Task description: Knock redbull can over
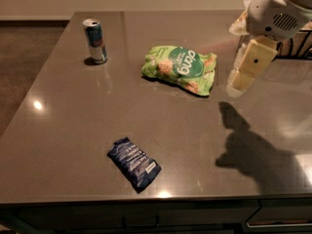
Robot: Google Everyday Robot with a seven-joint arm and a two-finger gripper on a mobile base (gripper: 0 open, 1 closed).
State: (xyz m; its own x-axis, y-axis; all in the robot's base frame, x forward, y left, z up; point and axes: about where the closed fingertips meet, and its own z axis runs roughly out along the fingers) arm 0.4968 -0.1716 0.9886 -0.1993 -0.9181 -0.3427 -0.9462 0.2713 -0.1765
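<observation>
One redbull can [95, 40] upright at table [58, 130] far-left corner, gripper [243, 74] hovering well apart at right past green snack bag [180, 68], claw fully open, nothing seen in it, so approach phase; nxt needs long reach left + side shove on can.

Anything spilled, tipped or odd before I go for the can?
Nothing stands out. The redbull can stands upright at the far left, the green snack bag and dark blue wrapper lie flat, no spill, and the gripper hangs over the right of the table.
</observation>
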